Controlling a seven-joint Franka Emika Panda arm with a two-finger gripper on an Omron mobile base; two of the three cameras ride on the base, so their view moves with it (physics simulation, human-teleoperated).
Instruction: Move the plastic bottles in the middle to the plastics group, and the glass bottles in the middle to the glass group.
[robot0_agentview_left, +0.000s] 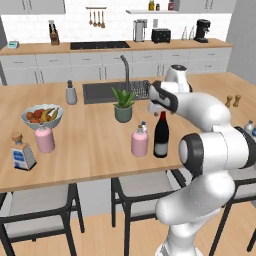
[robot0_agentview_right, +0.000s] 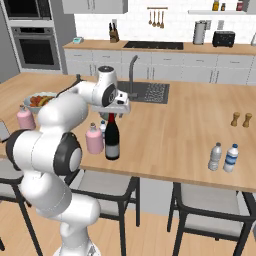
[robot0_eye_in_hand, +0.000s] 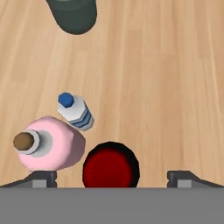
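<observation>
Right under the hand camera sits the red top of the wine bottle (robot0_eye_in_hand: 111, 164), the two fingertips (robot0_eye_in_hand: 41, 178) spread wide on either side and touching nothing — the gripper (robot0_eye_in_hand: 111, 179) is released, poised above the neck. The dark bottle stands upright mid-counter (robot0_agentview_left: 90, 145), with the pink bottle (robot0_agentview_left: 139, 143) just beside it and the small water bottle (robot0_eye_in_hand: 75, 111), blue label band showing, tucked behind the pair. Far left, the glass group: another pink bottle (robot0_agentview_left: 44, 138) and the square cork-stoppered bottle (robot0_agentview_left: 22, 152), near the fruit bowl (robot0_agentview_left: 42, 116). Well apart on the right — two clear water bottles (robot0_agentview_right: 223, 157), near the counter's front edge.
</observation>
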